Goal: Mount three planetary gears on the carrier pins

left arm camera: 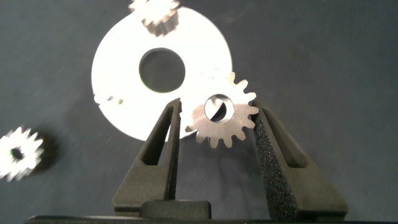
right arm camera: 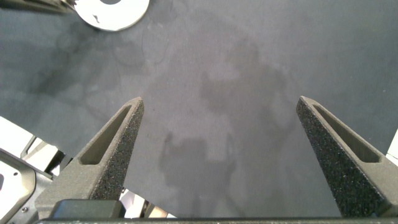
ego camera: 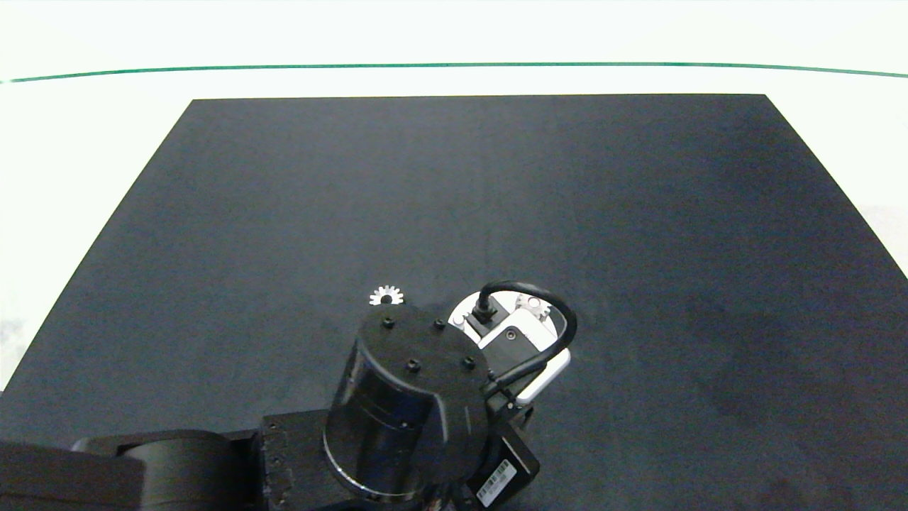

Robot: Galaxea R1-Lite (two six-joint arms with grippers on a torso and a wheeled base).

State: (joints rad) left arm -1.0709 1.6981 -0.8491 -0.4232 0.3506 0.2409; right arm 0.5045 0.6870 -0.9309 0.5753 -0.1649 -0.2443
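My left gripper (left arm camera: 217, 109) is shut on a silvery planetary gear (left arm camera: 239, 122), held flat over the rim of the white carrier disc (left arm camera: 124, 81). A pale carrier pin shows through its bore. A second gear (left arm camera: 155, 15) sits on the disc's far side and also shows in the head view (ego camera: 530, 305). The third gear (left arm camera: 18, 152) lies loose on the dark mat beside the disc (ego camera: 386, 295). A bare pin (left arm camera: 112, 98) stands near the disc's edge. My right gripper (right arm camera: 221, 99) hangs open over bare mat, well away from the disc (right arm camera: 115, 12).
The left arm's wrist (ego camera: 411, 397) covers most of the disc (ego camera: 550, 326) in the head view. The dark mat (ego camera: 638, 213) stretches far and right, ringed by a white tabletop with a green line (ego camera: 454, 65).
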